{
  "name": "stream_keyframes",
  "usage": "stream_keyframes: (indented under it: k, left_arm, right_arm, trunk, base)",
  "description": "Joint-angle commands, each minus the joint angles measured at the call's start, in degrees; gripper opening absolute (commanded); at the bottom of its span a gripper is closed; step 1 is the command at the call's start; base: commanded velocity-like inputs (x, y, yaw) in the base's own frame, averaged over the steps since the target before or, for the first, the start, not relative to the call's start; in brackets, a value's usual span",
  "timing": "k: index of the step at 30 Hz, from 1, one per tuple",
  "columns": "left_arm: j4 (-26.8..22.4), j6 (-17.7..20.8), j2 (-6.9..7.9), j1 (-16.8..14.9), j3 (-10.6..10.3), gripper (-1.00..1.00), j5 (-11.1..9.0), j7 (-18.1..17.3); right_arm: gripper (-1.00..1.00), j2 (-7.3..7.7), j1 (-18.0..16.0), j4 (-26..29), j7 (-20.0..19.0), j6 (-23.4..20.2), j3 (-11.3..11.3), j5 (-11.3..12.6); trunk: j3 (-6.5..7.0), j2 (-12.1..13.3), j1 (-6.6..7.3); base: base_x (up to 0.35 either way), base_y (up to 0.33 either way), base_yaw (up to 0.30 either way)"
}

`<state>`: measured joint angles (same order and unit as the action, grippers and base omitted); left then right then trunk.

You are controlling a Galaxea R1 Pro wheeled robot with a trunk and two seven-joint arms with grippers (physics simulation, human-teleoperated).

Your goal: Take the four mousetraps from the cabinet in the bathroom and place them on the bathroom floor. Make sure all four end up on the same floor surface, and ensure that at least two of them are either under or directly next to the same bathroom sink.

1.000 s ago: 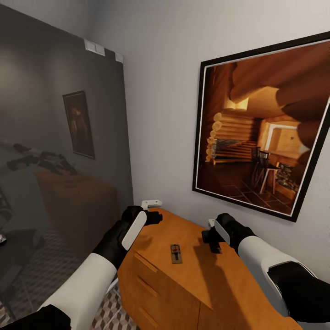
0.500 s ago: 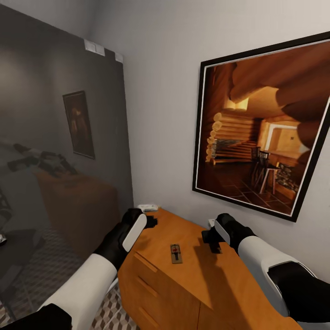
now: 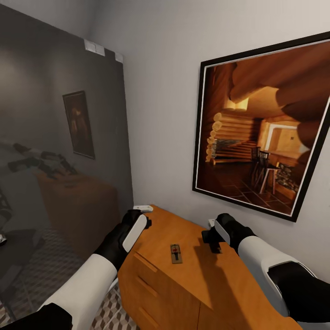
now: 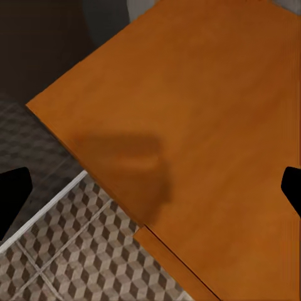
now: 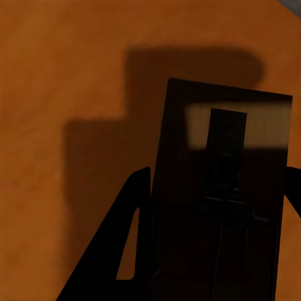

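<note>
Mirror: a dark glass panel fills the left wall, dimly reflecting a framed picture and the arm.
Floor: cube-patterned tiles show below the cabinet's left edge, and again in the left wrist view.
Left gripper: hangs over the cabinet's far left corner, near the wall; in its wrist view the two dark fingertips stand wide apart, with bare wood and tile between them and nothing held.
Cabinet: orange-brown, flat-topped, drawer fronts facing out into the room, set against the white wall.
Trap: one small wooden board with wire and a red mark lies flat on the cabinet top, between the two grippers, apart from both, somewhat nearer the right one.
Right gripper: poised just above the cabinet top, to the right of that trap, casting a shadow on the wood.
Held trap: in the right wrist view a dark rectangular board sits between the black fingers, which pinch its sides; it hangs over the cabinet top.
Painting: a large black-framed log-cabin interior hangs on the wall above the right arm.
</note>
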<state>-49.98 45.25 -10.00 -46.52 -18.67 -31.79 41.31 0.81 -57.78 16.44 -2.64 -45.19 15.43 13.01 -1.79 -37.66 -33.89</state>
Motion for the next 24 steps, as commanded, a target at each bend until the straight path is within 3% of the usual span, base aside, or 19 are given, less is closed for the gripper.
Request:
stream_keyframes:
  k: [1,6,9,24]
  left_arm:
    - [-0.04,-0.04,0.00,-0.06,-0.04,1.00,-1.18,0.58]
    - [-0.03,-0.86,0.00,-0.06,0.02,1.00,-4.23,0.63]
    - [-0.08,-1.19,0.00,-0.06,0.03,1.00,-5.02,0.67]
    - [0.02,-1.41,0.00,-0.02,-0.23,1.00,-5.70,0.20]
  right_arm:
    - [-1.00,0.07,-0.05,0.08,-0.26,-0.25,0.45,0.18]
    - [-1.00,0.07,-0.05,0.08,-0.26,-0.25,0.46,0.18]
    - [-1.00,0.07,-0.05,0.08,-0.26,-0.25,0.44,0.18]
    - [-1.00,0.07,-0.05,0.08,-0.26,-0.25,0.41,0.16]
  trunk:
    - [-0.12,-0.10,-0.02]
    - [-0.12,-0.10,-0.02]
    - [-0.12,-0.10,-0.02]
    - [-0.12,-0.10,-0.02]
  base:
    - [0.000,0.000,0.000]
    - [0.000,0.000,0.000]
    - [0.000,0.000,0.000]
    - [0.000,0.000,0.000]
